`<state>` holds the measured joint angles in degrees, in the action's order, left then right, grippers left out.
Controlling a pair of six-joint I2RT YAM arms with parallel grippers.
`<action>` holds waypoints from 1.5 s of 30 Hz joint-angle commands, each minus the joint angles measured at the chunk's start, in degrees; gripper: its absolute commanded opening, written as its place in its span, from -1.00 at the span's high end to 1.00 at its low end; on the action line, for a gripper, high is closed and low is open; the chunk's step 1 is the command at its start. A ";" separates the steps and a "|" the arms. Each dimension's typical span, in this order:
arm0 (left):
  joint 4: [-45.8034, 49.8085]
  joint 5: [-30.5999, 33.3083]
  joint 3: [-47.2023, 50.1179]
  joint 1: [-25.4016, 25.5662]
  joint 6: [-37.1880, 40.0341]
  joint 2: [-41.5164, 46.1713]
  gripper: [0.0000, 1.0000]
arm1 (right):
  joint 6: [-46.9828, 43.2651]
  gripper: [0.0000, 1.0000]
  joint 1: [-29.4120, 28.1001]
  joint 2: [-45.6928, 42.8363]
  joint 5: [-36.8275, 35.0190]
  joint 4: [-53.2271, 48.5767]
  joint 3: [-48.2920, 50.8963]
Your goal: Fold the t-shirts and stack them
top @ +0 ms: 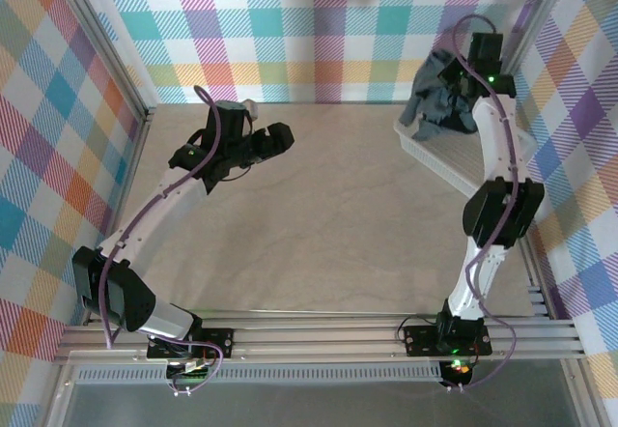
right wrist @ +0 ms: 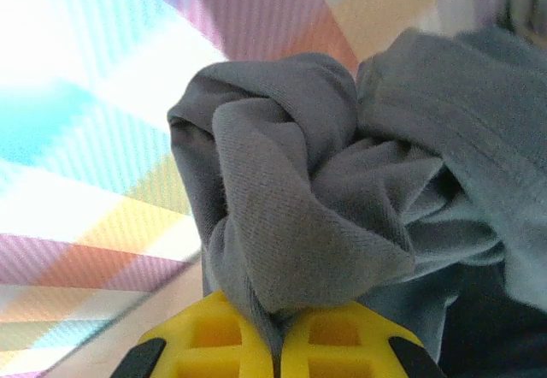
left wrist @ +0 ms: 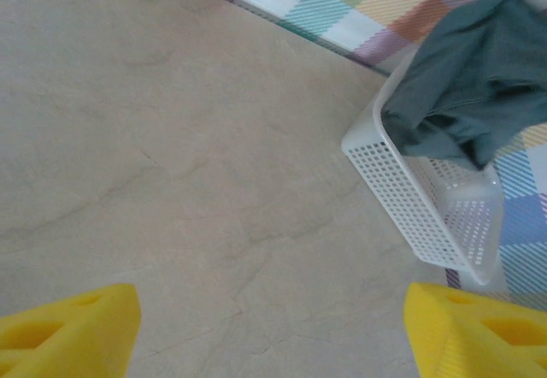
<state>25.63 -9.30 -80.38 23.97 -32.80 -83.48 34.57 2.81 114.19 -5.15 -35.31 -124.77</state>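
Right jaws: clenched on the t-shirt point(right wrist: 342, 207), yellow pads point(right wrist: 329, 344) pressed together with a pinch of grey cloth squeezed between them.
T-shirt: it hung in a crumpled bunch at the far right, over the far end of the white mesh basket point(left wrist: 402, 190). Whether its lowest fold touched the basket, I could not tell.
Left jaws: released, with nothing between them, hovering over bare desk point(top: 328, 214) left of centre and well apart from the shirt.
Risk, thin grip: the hold looked to be on a twisted wad, not a clean edge. A quick swing toward the middle could have let the cloth slide out and drop short.
Risk, the basket: a trailing fold could have caught the rim and dragged or tipped that light basket, which sat close to the right wall.
Risk, bad spread: set down bunched like that, the shirt would probably have landed as a heap with its sleeves tucked under. No clean fold could follow unless the left jaws took a second corner.
Risk, the handover: the left arm point(top: 164, 205) had a long reach across, and two arms closing on one bundle could have bumped.
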 commanded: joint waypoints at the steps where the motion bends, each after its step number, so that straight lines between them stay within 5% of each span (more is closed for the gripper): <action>1: 3.67 5.24 -0.44 0.20 -0.70 2.11 -0.61 | -4.37 1.00 -2.61 -8.61 1.58 10.09 -6.88; 9: 11.16 19.52 -4.90 0.18 -0.11 1.72 -0.70 | -7.91 1.00 -17.02 -13.32 9.27 8.96 -10.30; 14: 16.04 29.42 -8.01 0.05 -0.54 2.49 -0.75 | -9.28 1.00 -30.64 -21.46 6.60 9.61 10.80; 18: 17.29 32.03 -7.72 -0.06 0.28 4.48 -0.78 | -6.97 -0.10 -36.69 -23.84 9.46 8.02 27.97; 20: 18.69 32.18 -7.17 -0.22 0.21 5.04 -0.78 | -3.89 -0.33 -36.46 -23.75 10.00 5.84 33.61; 26: 21.26 25.04 -3.35 -0.50 1.10 4.39 -0.70 | 2.25 -0.32 -31.13 -24.87 14.18 6.46 47.15; 33: 25.33 17.68 -1.24 -0.54 2.05 -3.65 -0.54 | 5.16 -0.18 -30.25 -15.13 21.45 4.11 49.93; 41: 26.11 10.80 -2.73 -5.96 -3.99 -13.05 -0.41 | -0.93 -0.16 -31.75 -3.02 26.89 4.93 45.24; 45: 31.67 14.75 0.14 -8.26 -7.96 -13.83 -0.41 | -7.92 -0.24 -34.46 2.97 25.47 -4.96 37.21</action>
<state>51.75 4.78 -82.24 17.12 -36.91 -98.06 32.80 -30.11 115.44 18.79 -33.74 -82.13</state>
